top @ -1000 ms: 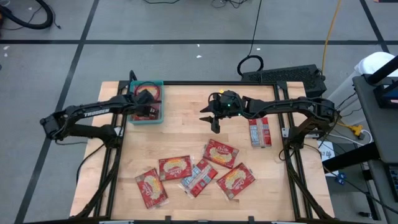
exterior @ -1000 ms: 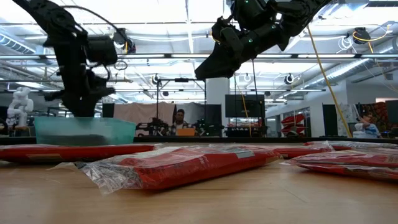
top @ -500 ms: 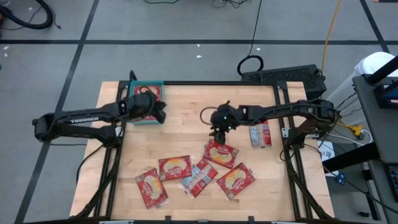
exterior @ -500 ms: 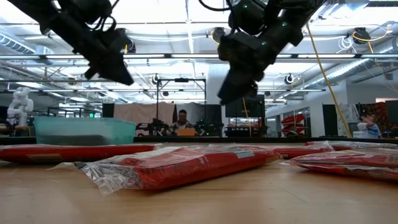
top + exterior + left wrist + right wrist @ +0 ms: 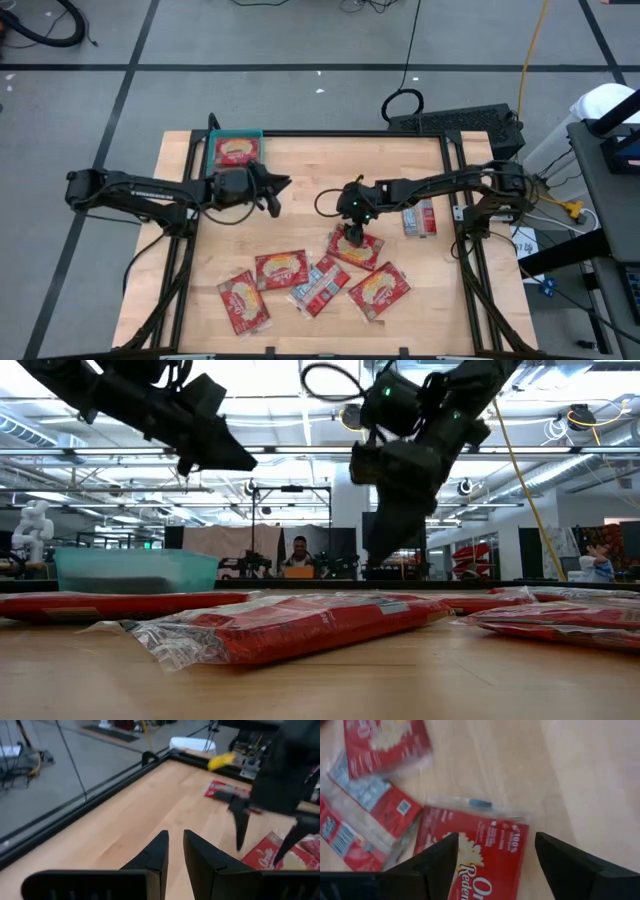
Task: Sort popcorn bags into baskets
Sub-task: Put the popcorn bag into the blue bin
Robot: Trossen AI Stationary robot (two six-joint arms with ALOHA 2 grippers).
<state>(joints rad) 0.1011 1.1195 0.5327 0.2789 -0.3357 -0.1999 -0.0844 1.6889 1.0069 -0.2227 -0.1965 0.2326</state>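
Five flat red popcorn bags [image 5: 300, 276] lie clustered on the wooden counter [image 5: 300, 180] in the high view, a sixth [image 5: 418, 214] apart; the teal plastic basket [image 5: 237, 152] holds two more. Directly above one bag [image 5: 357, 249], the right end effector [image 5: 354, 235] points down. Low view: the left end effector [image 5: 228, 457] hangs high. Left wrist view: its fingers [image 5: 159, 851] sit nearly pressed together, holding nothing. Right wrist view: fingers [image 5: 440, 857] spread, straddling that bag [image 5: 480, 855].

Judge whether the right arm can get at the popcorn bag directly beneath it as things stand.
Probably yes: the right gripper hangs over that popcorn bag with fingers spread wide, and nothing lies between.
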